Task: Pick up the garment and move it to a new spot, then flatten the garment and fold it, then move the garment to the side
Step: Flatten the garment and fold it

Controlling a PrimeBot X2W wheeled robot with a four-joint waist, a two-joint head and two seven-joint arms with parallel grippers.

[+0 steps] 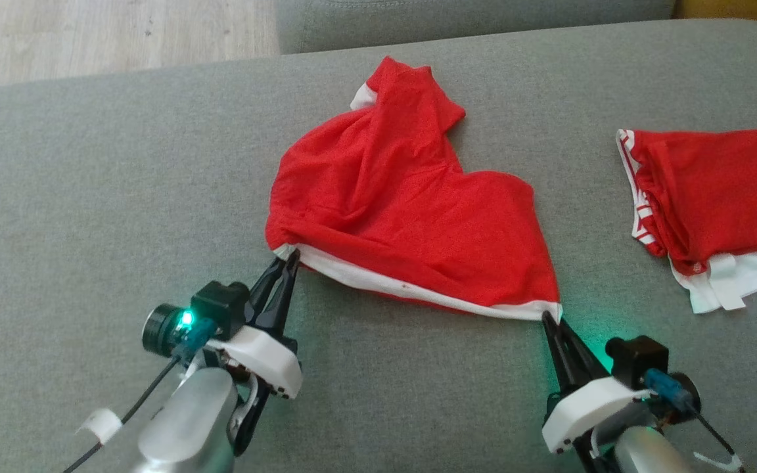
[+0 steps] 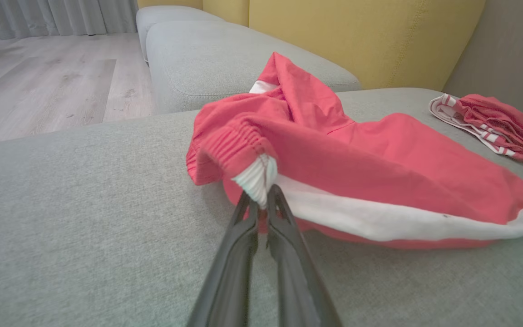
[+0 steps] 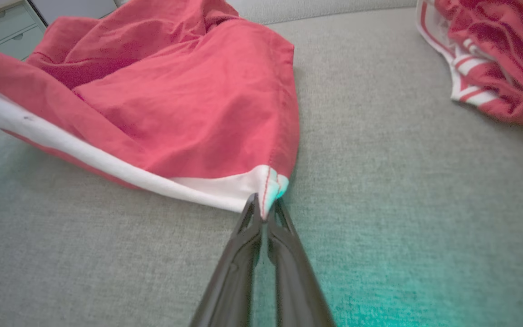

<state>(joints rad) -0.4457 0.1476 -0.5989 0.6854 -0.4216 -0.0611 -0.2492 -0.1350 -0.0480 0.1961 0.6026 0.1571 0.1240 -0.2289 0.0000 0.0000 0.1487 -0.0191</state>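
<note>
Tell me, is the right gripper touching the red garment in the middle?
Touching. The right wrist view shows the right gripper shut on the white corner of the red garment.

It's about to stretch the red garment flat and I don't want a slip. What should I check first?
1. Grip of left claw on red garment: ok, shut on the white band's corner.
2. Grip of right claw on the opposite corner: ok, shut.
3. Garment lying flat: not ok, bunched and creased.
4. Gap to second red garment: ok, lying apart.
5. Both fabric layers pinched: cannot tell.
</note>
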